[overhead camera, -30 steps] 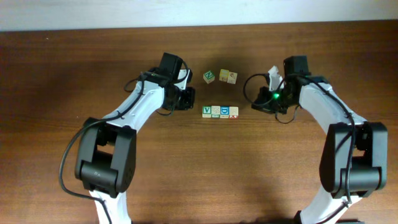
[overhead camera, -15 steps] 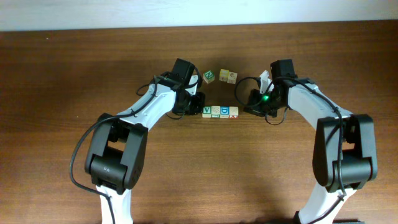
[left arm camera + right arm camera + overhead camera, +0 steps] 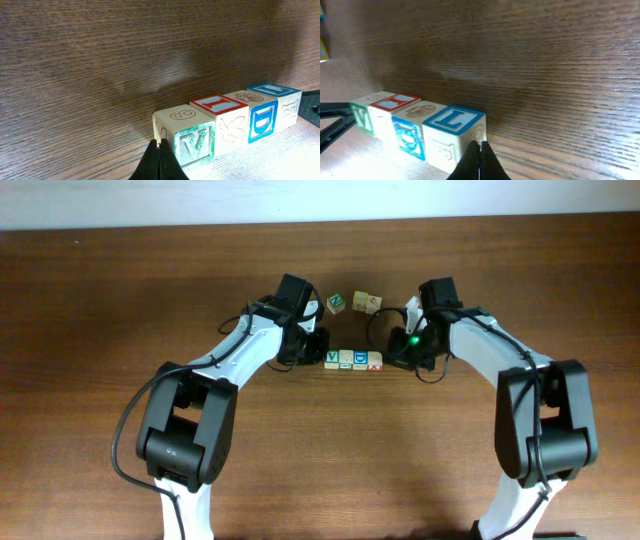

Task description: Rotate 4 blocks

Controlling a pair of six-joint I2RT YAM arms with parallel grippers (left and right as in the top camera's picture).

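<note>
step: four blocks (image 3: 354, 360) flanked at both ends; judged as set-up for turning the row as one piece.
blocks location: one straight row, faces touching, centre of overhead frame, flat on table (image 3: 120, 300).
left claw (image 3: 159, 152): fully closed, holding nothing; bottom centre of left wrist frame.
left claw to row: tip at near corner of v block (image 3: 192, 142), left end of row; touching or just beside, not certain.
right claw (image 3: 480, 152): fully closed, holding nothing; bottom centre of right wrist frame.
right claw to row: tip at lower corner of l-top block (image 3: 454, 134), right end of row; touching or just short.
next move, judged: inward pushes at the two ends, to clamp row for turning; even pressure needed, else row likely to split.
outside the job: three loose cubes (image 3: 337, 302), upper centre of overhead frame, apart from row.
</note>
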